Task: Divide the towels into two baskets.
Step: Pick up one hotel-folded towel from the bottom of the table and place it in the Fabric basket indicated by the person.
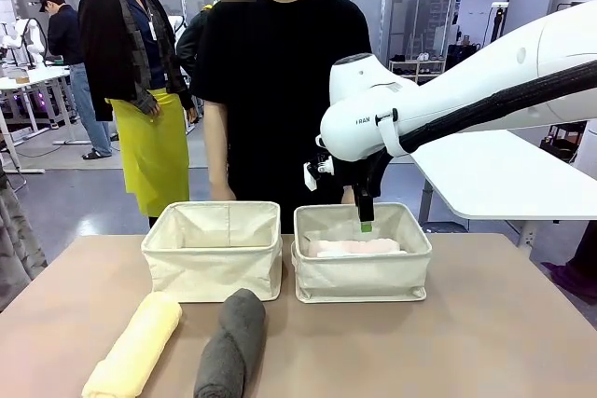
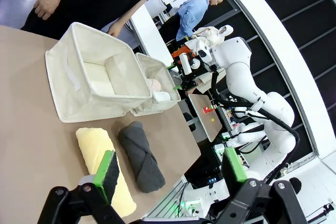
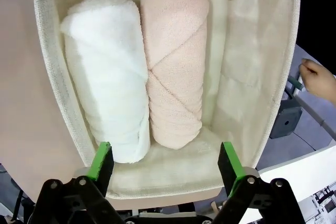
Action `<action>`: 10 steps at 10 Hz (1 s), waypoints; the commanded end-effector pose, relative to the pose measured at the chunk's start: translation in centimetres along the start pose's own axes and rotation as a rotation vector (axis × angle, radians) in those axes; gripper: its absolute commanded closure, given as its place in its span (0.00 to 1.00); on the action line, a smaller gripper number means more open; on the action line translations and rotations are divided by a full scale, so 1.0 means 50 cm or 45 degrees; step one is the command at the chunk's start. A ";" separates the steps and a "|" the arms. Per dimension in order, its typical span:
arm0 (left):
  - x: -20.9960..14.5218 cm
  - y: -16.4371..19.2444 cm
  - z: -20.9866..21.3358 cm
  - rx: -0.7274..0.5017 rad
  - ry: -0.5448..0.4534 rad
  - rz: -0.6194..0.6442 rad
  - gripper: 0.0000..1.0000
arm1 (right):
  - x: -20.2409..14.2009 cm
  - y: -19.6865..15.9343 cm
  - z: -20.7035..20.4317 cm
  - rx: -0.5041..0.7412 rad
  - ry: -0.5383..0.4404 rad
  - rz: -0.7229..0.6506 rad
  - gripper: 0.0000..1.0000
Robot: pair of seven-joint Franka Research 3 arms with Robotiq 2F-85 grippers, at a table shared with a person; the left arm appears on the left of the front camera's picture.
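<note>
Front view gives you the full count: four rolled terry towels and two matching cream canvas baskets on the tan surface (image 1: 466,342). The left basket (image 1: 213,272) and the right basket (image 1: 362,279) stand just beside each other across the far half of the surface, in front of a person in a black shirt (image 1: 280,72); both are soft-walled rectangles with folded rims. Two towels lie loose on the surface in front of the left basket. The pale yellow towel (image 1: 133,347) is a smooth, plump cylinder, and the dark grey towel (image 1: 231,342) beside it is a roll with a twisted fold along it; they are close but apart. The other two lie inside the right basket. In your right wrist view the white towel (image 3: 107,77) and the pale pink towel (image 3: 176,66) rest side by side and touching, the white one against a long wall, the pink one showing a diagonal fold edge, with bare lining beyond it. The left basket shows bare lining in your left wrist view. Your right claw (image 1: 365,221) hangs over the right basket, pointing down, jaws spread wide and gripping nothing. Your left claw (image 2: 170,166) hangs above the surface on the side of the loose towels, jaws likewise wide apart and empty.
</note>
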State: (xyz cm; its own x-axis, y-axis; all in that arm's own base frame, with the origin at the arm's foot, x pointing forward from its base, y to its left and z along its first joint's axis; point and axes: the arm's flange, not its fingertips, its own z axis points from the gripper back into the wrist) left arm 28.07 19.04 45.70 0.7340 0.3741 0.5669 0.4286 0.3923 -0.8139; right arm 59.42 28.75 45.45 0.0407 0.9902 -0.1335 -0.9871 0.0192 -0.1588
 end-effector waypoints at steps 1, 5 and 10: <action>-0.001 -0.005 0.005 -0.017 -0.007 -0.014 0.00 | -0.006 0.014 0.009 -0.014 0.006 0.005 0.00; -0.001 -0.005 0.005 -0.017 -0.007 -0.014 0.00 | 0.000 0.000 0.003 -0.003 -0.001 0.000 0.00; -0.001 -0.005 0.005 -0.017 -0.007 -0.014 0.00 | 0.000 0.000 0.003 -0.003 -0.001 0.000 0.00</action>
State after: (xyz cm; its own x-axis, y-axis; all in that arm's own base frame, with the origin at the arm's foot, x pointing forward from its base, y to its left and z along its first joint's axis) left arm 28.07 19.04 45.70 0.7340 0.3741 0.5669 0.4286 0.3923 -0.8139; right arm 59.38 28.74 45.52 0.0415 0.9901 -0.1343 -0.9872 0.0199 -0.1583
